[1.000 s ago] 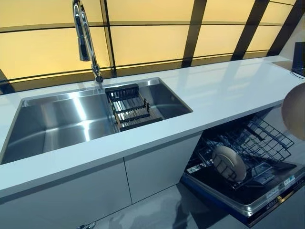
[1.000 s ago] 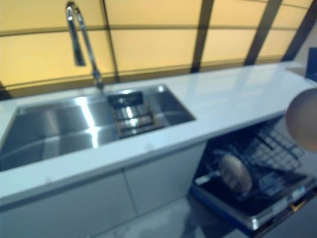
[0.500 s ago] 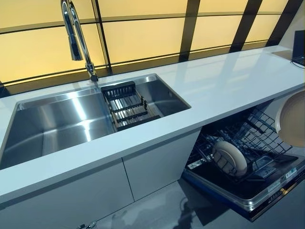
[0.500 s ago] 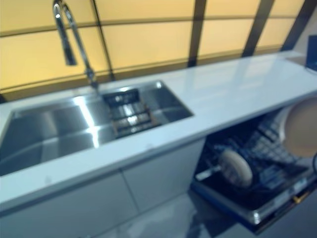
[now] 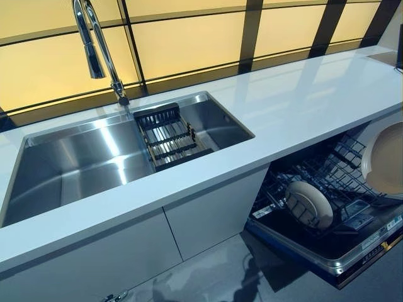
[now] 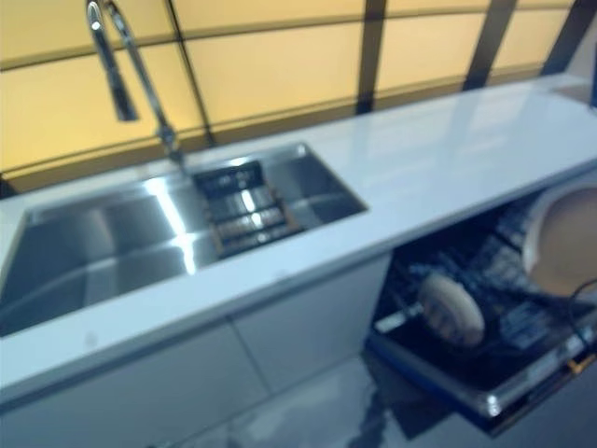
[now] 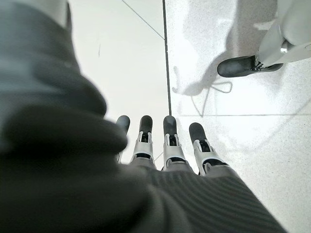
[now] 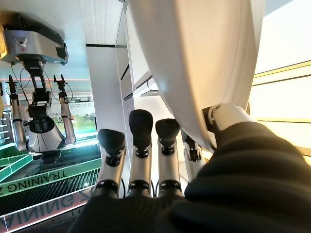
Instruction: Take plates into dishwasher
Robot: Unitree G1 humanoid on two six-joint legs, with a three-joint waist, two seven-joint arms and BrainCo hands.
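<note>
A beige plate [image 5: 385, 158] shows at the right edge of the left eye view, just below the counter edge and over the open dishwasher's lower rack [image 5: 327, 182]. In the right wrist view my right hand [image 8: 146, 160] pinches this plate [image 8: 204, 58] between its thumb and fingers. A second beige plate [image 5: 308, 204] stands upright in the rack, also in the right eye view [image 6: 451, 309]. My left hand [image 7: 165, 145] hangs over the floor, fingers straight and empty.
The white countertop [image 5: 296, 107] runs above the dishwasher. A steel sink [image 5: 75, 163] with a drain rack [image 5: 169, 135] and a tall faucet [image 5: 94, 44] lies to the left. The dishwasher door [image 5: 334, 251] juts out low. Another robot [image 8: 39, 97] stands far off.
The held plate has come down from the counter's edge to below it, over the rack. The camera has shifted a little.
</note>
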